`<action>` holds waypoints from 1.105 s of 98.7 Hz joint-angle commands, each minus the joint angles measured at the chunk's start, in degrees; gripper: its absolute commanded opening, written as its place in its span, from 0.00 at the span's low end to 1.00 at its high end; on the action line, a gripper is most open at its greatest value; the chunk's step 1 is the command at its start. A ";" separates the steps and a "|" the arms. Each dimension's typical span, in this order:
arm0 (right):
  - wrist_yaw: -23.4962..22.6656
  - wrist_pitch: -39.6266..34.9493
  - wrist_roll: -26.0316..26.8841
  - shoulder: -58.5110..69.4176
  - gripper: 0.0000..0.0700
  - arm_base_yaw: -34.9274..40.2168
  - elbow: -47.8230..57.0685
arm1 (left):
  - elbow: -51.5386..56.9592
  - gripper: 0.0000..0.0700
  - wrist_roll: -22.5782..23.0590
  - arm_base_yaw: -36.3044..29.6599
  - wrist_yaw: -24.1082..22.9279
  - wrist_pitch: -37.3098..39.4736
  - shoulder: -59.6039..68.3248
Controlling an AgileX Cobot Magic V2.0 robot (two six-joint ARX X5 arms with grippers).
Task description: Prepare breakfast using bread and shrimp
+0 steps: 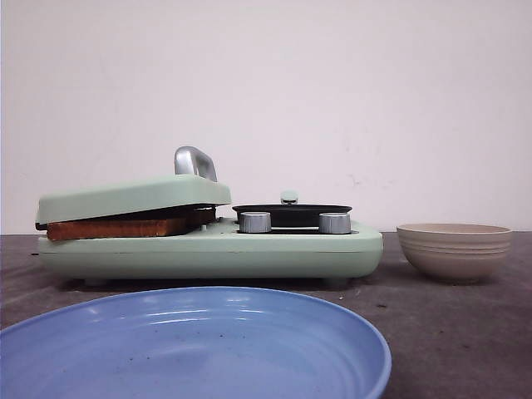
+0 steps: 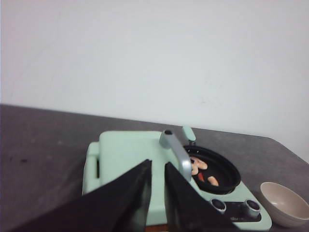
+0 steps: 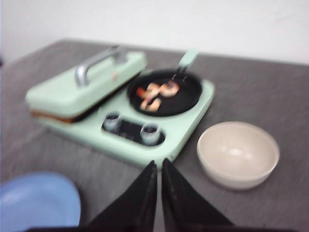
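On the grey counter a mint-green breakfast maker clamps the browned bread under its lowered lid, a blue plate lies nearer, a beige bowl stands beside, shrimp sit in the black pan, and the left claw and right claw hover narrowly parted, empty.

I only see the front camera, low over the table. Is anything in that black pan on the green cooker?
Observer: Yes. The right wrist view shows several shrimp lying in the pan.
Operator: And the beige bowl?
Observer: The bowl is empty inside.
Operator: Where are the robot's hands?
Observer: The left gripper and the right gripper hang above the table, and both hold nothing.
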 commanded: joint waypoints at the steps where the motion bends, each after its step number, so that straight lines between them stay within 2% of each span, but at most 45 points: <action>1: 0.42 0.26 2.14 0.24 0.01 0.15 0.37 | -0.48 0.00 -1.66 -0.17 -0.22 -0.42 -0.85; 10: 0.98 1.55 3.93 0.28 0.01 0.28 -0.92 | -0.92 0.00 -1.49 -0.15 -1.36 -4.87 -1.22; 18: 5.99 1.95 6.27 0.28 0.01 0.28 -0.94 | -0.92 0.00 -1.53 -0.15 -1.70 -4.76 -1.22; 26: 6.10 1.97 9.27 0.26 0.01 0.28 -0.94 | -0.92 0.00 -1.64 -0.15 -1.73 -4.83 -1.22; 109: 6.12 3.32 9.14 0.24 0.01 0.28 -0.94 | -0.92 0.00 -2.12 -0.15 -1.27 -4.85 -1.25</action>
